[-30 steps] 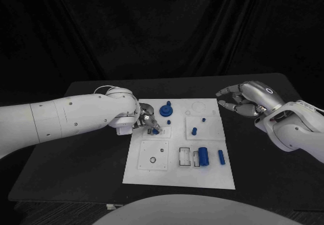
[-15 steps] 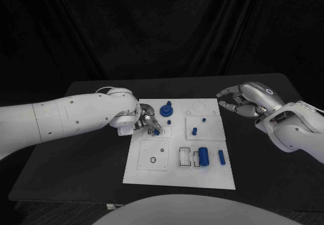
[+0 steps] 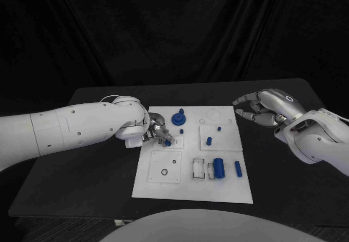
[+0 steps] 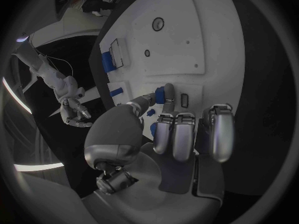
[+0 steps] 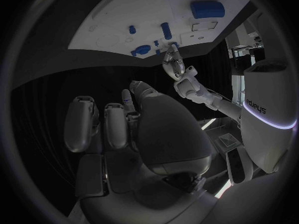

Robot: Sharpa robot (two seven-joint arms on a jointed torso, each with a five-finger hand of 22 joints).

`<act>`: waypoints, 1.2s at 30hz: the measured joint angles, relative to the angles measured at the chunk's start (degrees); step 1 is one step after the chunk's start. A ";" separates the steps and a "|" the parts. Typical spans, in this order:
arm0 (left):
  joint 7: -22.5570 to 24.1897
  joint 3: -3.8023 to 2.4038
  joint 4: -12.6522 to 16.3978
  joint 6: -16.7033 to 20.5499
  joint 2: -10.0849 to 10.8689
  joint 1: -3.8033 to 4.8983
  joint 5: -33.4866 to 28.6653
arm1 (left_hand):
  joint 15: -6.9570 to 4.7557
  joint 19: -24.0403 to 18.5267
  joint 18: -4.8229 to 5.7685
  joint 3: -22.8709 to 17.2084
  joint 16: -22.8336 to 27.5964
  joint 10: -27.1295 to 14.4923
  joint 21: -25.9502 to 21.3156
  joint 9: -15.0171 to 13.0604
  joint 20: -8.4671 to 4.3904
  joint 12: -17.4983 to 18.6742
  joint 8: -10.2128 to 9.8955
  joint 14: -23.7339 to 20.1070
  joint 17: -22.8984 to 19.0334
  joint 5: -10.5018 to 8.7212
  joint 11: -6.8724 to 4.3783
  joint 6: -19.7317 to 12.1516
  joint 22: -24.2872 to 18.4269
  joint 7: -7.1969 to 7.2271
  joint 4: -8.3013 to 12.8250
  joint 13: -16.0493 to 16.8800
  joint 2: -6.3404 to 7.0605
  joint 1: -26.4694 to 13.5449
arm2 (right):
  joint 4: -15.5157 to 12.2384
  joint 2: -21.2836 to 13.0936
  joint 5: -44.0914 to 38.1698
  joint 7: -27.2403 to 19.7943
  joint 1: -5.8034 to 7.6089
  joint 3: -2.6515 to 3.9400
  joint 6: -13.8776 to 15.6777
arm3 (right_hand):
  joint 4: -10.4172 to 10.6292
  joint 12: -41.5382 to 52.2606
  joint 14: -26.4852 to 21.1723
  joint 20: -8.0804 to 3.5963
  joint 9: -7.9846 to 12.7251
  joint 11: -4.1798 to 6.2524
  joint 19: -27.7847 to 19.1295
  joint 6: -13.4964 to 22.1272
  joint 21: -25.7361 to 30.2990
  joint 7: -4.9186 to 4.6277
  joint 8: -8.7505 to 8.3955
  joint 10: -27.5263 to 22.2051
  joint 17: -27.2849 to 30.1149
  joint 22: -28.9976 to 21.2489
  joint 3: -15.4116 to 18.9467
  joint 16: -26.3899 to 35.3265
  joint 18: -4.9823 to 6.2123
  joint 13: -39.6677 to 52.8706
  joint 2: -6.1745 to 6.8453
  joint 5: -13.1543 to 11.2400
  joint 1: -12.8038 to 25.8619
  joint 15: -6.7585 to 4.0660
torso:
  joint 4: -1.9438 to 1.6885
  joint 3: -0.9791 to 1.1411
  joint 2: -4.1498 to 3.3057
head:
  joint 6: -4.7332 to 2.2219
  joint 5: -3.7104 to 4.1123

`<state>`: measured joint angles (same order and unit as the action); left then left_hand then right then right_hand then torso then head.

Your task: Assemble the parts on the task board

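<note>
Blue is the colour to watch: a small blue peg (image 3: pixel 167 142) sits at the fingertips of the left hand (image 3: pixel 158 132), down over the upper-left square insert of the white task board (image 3: pixel 189 189), and the wrist view shows that peg (image 4: pixel 160 94) pinched between the thumb and a fingertip while the other fingers hang curled above the plate. This reads as the seating step, the peg being brought to its hole in that insert; the next move looks like a straight, gentle press down with the pinch kept steady, then a release once it stands on its own. Across the table the right hand (image 3: pixel 263 107) hovers off the board's far right corner, above the black table (image 3: pixel 87 171), fingers curled in loosely and holding nothing. Elsewhere on the board, a blue round knob piece (image 3: pixel 178 119) stands just behind the working hand, close enough to brush if the wrist swings back. Two short pegs (image 3: pixel 208 140) stand in the right-hand plate, and a fat blue cylinder (image 3: pixel 219 168) with a slimmer bar (image 3: pixel 238 169) beside it lies near the lower right. Open room lies toward the board's left edge and the bare lower-left plate, the safest way out for the left arm.
</note>
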<state>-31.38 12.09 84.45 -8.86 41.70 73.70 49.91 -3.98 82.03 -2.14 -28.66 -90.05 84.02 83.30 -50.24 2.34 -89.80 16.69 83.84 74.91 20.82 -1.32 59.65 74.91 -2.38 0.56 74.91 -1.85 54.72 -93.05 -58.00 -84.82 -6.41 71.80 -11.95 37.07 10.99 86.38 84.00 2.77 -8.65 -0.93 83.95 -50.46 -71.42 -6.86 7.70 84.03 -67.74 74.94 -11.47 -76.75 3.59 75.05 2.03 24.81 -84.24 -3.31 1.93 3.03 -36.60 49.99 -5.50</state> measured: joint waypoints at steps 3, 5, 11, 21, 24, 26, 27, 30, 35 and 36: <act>0.00 0.02 0.31 0.41 0.31 -0.03 0.28 | 0.00 0.00 0.00 0.00 0.00 0.00 0.00 -0.08 0.00 0.00 -0.01 0.00 0.00 -0.01 0.00 -0.01 0.00 -0.02 0.00 0.00 0.00 0.00 | 0.07 0.00 0.01 0.05 -0.03 0.00 -0.03 | 0.00 0.00 0.00 0.00 0.00 0.00 0.00 0.00 0.00 0.00 0.00 0.00 0.00 0.00 0.00 0.00 0.00 0.00 0.00 0.00 0.00 0.00 | 0.00 -0.01 0.01 | 0.00 0.01; 0.00 0.03 0.40 0.64 0.43 -0.04 0.44 | 0.00 0.00 0.00 0.00 0.00 0.00 0.00 -0.16 0.00 0.00 -0.01 0.00 0.00 -0.02 0.00 -0.09 0.00 -0.09 0.00 0.00 0.00 0.00 | 0.09 0.00 0.01 0.08 -0.04 0.00 -0.05 | 0.00 0.00 0.00 0.00 0.00 0.00 0.00 0.00 0.00 0.00 0.00 0.00 0.00 0.00 0.00 0.00 0.00 0.00 0.00 0.00 0.00 0.00 | 0.00 -0.01 0.02 | 0.00 0.01; -0.02 0.04 0.45 1.31 0.52 -0.05 0.90 | 0.00 0.00 0.00 0.00 0.00 0.00 0.00 -0.24 0.00 0.00 -0.01 0.00 0.00 -0.02 0.00 -0.14 0.00 -0.16 0.00 0.00 0.01 0.00 | 0.22 0.04 0.01 0.13 -0.12 -0.01 -0.09 | 0.00 0.00 0.00 0.00 0.06 0.00 0.00 0.00 0.26 0.00 0.00 0.00 0.14 -0.01 0.00 0.22 0.00 0.00 0.01 0.00 0.01 0.00 | 0.01 -0.04 0.03 | 0.00 -0.04; 0.20 0.04 -0.48 2.25 0.31 -0.06 1.23 | 0.00 0.00 0.00 0.00 0.00 0.00 0.00 -0.27 0.00 0.00 -0.01 0.00 0.00 0.16 0.00 -0.02 0.00 -0.06 0.00 0.00 0.14 -0.13 | 0.36 0.12 0.02 0.21 -0.21 -0.01 -0.17 | 0.00 0.00 0.00 0.00 0.06 0.00 0.00 0.00 0.26 0.00 0.00 0.00 0.14 -0.01 0.00 0.22 0.00 0.01 0.01 0.00 0.01 0.00 | -0.01 -0.04 0.06 | 0.00 0.07; 0.34 0.02 -0.83 2.35 0.13 -0.06 1.27 | 0.00 0.00 0.00 0.00 0.00 0.00 0.00 -0.28 0.00 0.00 -0.01 0.00 0.00 0.22 0.00 -0.02 0.00 -0.06 0.01 0.00 0.13 -0.13 | 0.41 0.18 0.02 0.24 -0.25 0.00 -0.21 | 0.00 0.00 0.00 0.00 0.06 0.00 0.00 0.00 0.26 0.00 0.00 0.00 0.14 -0.02 0.00 0.22 0.00 0.01 0.01 0.00 0.01 0.00 | -0.02 -0.04 0.06 | 0.00 0.10; 0.46 0.02 -1.06 2.37 0.01 -0.06 1.29 | 0.00 0.00 0.00 0.00 0.00 0.00 0.00 -0.28 0.00 0.00 -0.01 0.00 0.00 0.22 0.00 -0.01 0.00 -0.06 0.01 0.00 0.13 -0.13 | 0.43 0.22 0.03 0.26 -0.30 0.01 -0.24 | -0.05 0.00 0.00 0.00 0.06 0.00 0.00 0.00 0.26 0.00 0.00 0.00 0.14 -0.02 -0.05 0.22 0.00 0.01 0.01 0.00 0.01 0.00 | -0.02 -0.03 0.06 | 0.00 0.10; 0.51 0.02 -1.14 2.37 -0.04 -0.06 1.30 | 0.00 0.00 0.00 0.00 0.00 0.00 0.00 -0.28 0.00 0.00 -0.01 0.00 0.00 0.22 0.00 0.08 0.00 -0.02 0.01 0.00 0.13 -0.13 | 0.44 0.24 0.03 0.27 -0.32 0.01 -0.26 | -0.18 0.00 0.00 0.00 0.06 0.00 0.00 0.00 0.26 0.00 0.00 0.00 0.14 -0.02 -0.18 0.22 -0.01 0.02 0.01 0.00 0.01 0.00 | -0.02 -0.02 0.05 | 0.00 0.06; 0.65 0.01 -1.36 2.38 -0.12 -0.06 1.32 | 0.00 0.00 0.00 0.01 0.00 0.00 0.00 -0.28 0.00 0.00 -0.01 0.00 0.00 0.22 0.00 0.17 0.00 -0.07 0.01 0.00 0.12 -0.12 | 0.52 0.26 0.05 0.29 -0.44 0.01 -0.30 | -0.19 0.00 0.00 0.00 0.06 0.00 0.00 0.00 0.26 0.00 0.00 0.00 0.14 -0.02 -0.18 0.22 -0.01 0.02 0.01 0.00 0.02 0.00 | -0.01 -0.01 0.05 | 0.00 -0.02; 0.91 0.00 -1.64 2.38 -0.21 -0.06 1.34 | 0.00 0.00 0.00 0.01 0.00 0.00 0.00 -0.28 0.00 0.00 -0.01 0.00 0.00 0.22 0.00 0.21 0.00 -0.10 0.01 0.00 0.06 -0.06 | 0.61 0.33 0.10 0.33 -0.55 0.00 -0.37 | -0.18 0.00 0.00 0.00 0.05 0.00 0.00 0.00 0.26 0.00 0.00 0.00 0.14 -0.02 -0.17 0.22 -0.01 0.03 0.01 0.00 0.02 0.00 | -0.01 -0.01 0.05 | 0.00 -0.03; 0.94 0.00 -1.67 2.37 -0.24 -0.06 1.35 | 0.00 0.00 0.00 0.01 0.00 0.00 0.00 -0.28 0.00 0.00 -0.01 0.00 0.00 0.22 0.00 0.27 0.00 -0.16 0.01 0.00 0.00 0.01 | 0.62 0.34 0.11 0.34 -0.57 0.00 -0.38 | -0.17 0.00 0.00 0.00 0.05 0.00 0.00 0.00 0.26 0.00 0.00 0.00 0.14 -0.02 -0.17 0.22 0.00 0.03 0.02 0.00 0.02 0.00 | -0.01 -0.01 0.05 | 0.00 -0.03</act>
<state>-30.44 12.10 82.78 -6.49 41.46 73.64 51.26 -3.98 82.04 -2.13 -28.65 -90.05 84.02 83.30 -50.52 2.35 -89.80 16.68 83.84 74.91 21.04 -1.32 59.92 74.91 -2.54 0.57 74.91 -1.85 54.73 -92.43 -57.66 -84.72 -6.07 71.23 -11.94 36.69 10.81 86.38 84.00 2.77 -8.59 -0.93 83.95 -50.46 -71.16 -6.86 7.70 84.03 -67.60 74.92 -11.64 -76.54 3.58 75.08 2.05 24.81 -84.23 -3.31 1.93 3.02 -36.54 49.99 -5.54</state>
